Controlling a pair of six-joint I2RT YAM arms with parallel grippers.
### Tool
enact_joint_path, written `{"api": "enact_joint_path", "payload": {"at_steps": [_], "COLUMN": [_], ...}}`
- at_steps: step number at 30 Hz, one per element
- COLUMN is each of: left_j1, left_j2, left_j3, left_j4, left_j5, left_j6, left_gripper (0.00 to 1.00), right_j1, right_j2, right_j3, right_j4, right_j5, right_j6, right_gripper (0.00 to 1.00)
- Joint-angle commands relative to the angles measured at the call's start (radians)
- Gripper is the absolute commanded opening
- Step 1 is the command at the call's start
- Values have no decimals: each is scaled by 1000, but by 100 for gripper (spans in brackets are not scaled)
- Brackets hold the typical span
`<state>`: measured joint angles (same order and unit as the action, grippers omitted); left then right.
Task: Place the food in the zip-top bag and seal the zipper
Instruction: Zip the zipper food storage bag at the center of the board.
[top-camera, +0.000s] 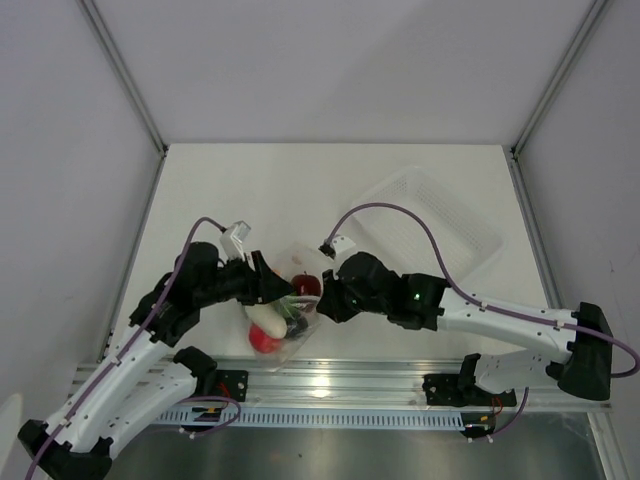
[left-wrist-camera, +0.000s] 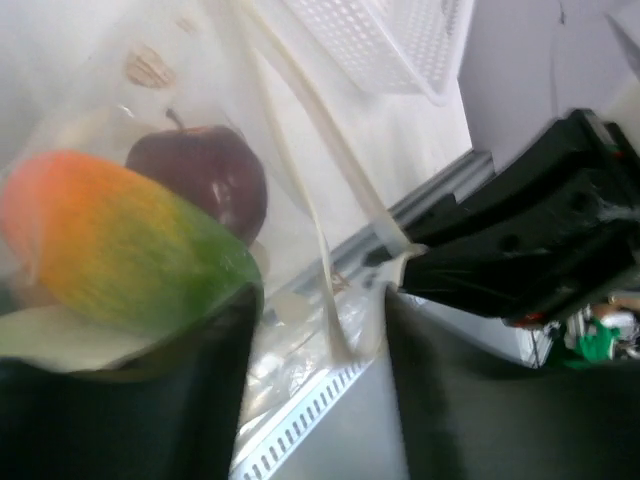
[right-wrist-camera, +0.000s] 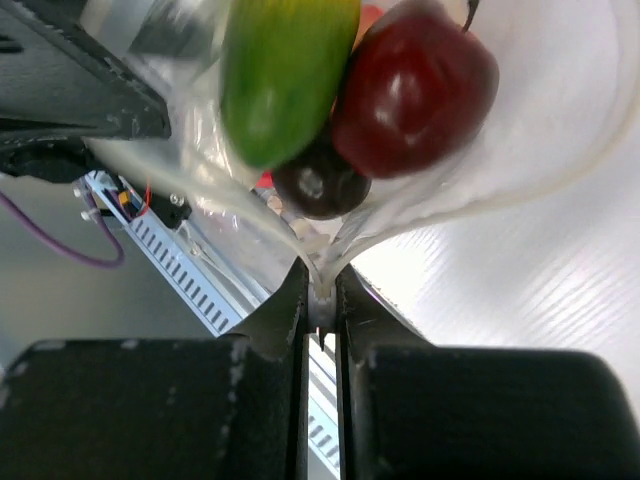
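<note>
Top external: counted one bag (top-camera: 295, 258), one tray (top-camera: 430, 220). Caught only from right wrist: right gripper (right-wrist-camera: 320, 300) clamped on bag's edge. Only from left wrist: left gripper (left-wrist-camera: 318, 310) parted, beside one mango (left-wrist-camera: 130, 250).

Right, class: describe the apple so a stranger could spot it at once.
On the white table, look near the front edge for the clear zip-top bag. The apple sits at its far side: round, glossy, dark red, with a stem, unlike the long mango beside it.
</note>
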<state>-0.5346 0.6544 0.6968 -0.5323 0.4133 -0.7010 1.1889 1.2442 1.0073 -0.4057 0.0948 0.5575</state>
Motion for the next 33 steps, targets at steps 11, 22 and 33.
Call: {"api": "enact_joint_path", "payload": {"at_steps": [11, 22, 33], "left_j1": [-4, -13, -192], "left_j2": [-197, -198, -47], "left_j3": [168, 90, 98], "left_j4": [-11, 468, 652], "left_j5": [-259, 505, 613], "left_j6": [182, 232, 308], "left_gripper": [97, 96, 99], "right_j1": [2, 6, 8], "right_j2": [-68, -45, -88], "right_j3": [340, 413, 507], "right_j4": [-413, -476, -509], "right_j5": [-173, -533, -619], "right_j6": [-381, -479, -534], "right_gripper": [0, 0, 0]}}
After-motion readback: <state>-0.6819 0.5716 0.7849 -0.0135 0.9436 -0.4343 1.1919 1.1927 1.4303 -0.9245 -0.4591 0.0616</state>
